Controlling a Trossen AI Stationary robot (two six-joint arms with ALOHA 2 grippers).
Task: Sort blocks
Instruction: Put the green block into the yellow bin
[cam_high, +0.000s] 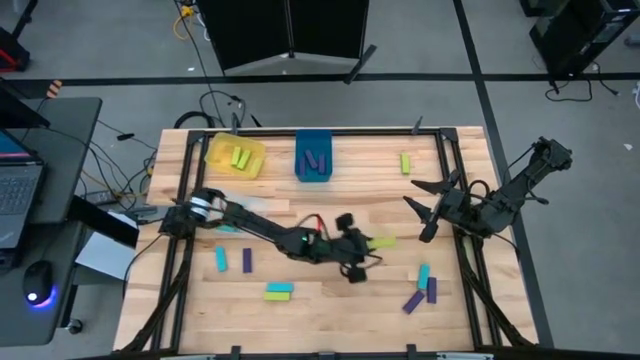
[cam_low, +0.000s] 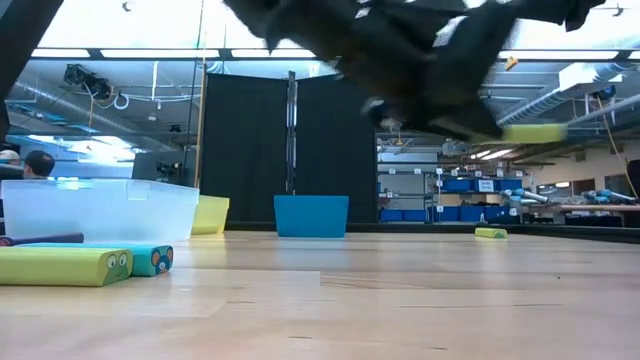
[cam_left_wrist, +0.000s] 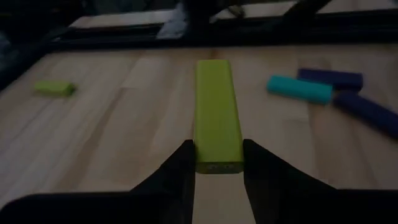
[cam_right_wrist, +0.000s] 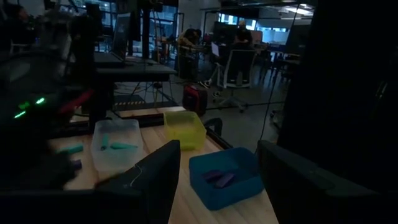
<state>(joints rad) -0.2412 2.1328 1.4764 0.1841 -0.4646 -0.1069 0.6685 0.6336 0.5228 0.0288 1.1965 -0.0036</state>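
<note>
A pale wooden table (cam_high: 330, 300) framed in black rail sits in an open workshop, with shelving and a black curtain behind it in the low view. At mid-table the left gripper (cam_high: 368, 250) is clamped on a lime block (cam_left_wrist: 217, 124), its fingers (cam_left_wrist: 180, 168) pinching the near end so the bar's long axis runs straight out ahead of the jaws; the low view shows it carried clear above the wood. The move to come turns on the yellow bin (cam_high: 236, 155), which lies toward ten o'clock from that gripper at the far edge, already holding lime bars, with the blue bin (cam_high: 314, 155) of purple ones just to its right. The left arm is plainly the nearer one for that drop. The right gripper (cam_high: 428, 208) waits at three o'clock of the table's middle, jaws apart and holding nothing. Other blocks are scattered: a lone lime one (cam_high: 406, 162) near one o'clock, a teal and purple cluster (cam_high: 422, 288) toward five o'clock, more at seven o'clock. A small white label shows on the storage bins on the back shelving.
</note>
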